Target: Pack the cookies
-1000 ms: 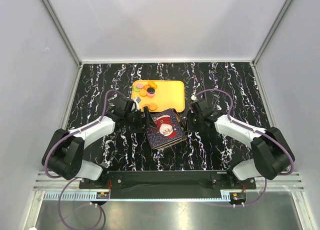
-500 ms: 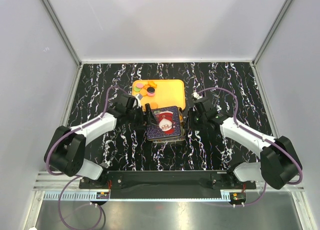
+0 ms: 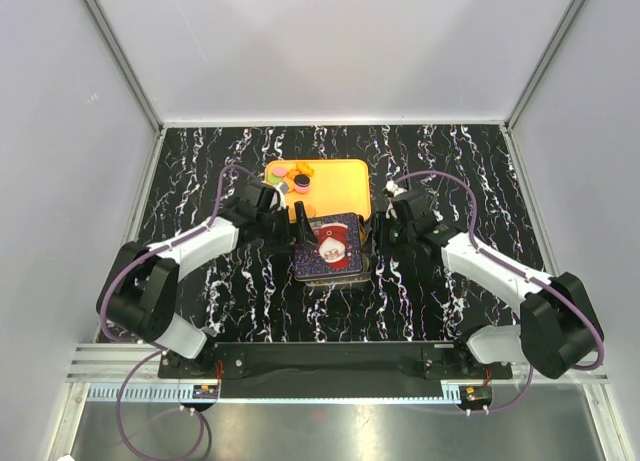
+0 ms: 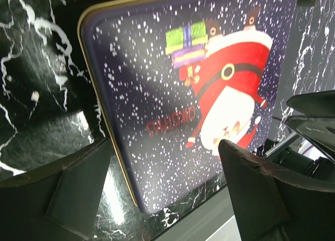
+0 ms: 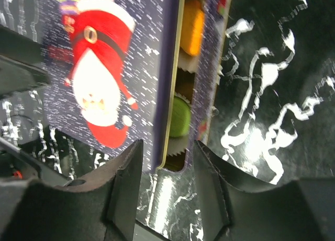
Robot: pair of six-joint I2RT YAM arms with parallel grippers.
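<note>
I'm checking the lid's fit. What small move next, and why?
Probably nudge the lid toward the right tool, then press it down: a strip of the box is uncovered there, showing an orange cookie and a green cookie.

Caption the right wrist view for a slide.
Santa-printed lid sits offset on the tin, exposing an orange cookie and a green cookie.
</note>
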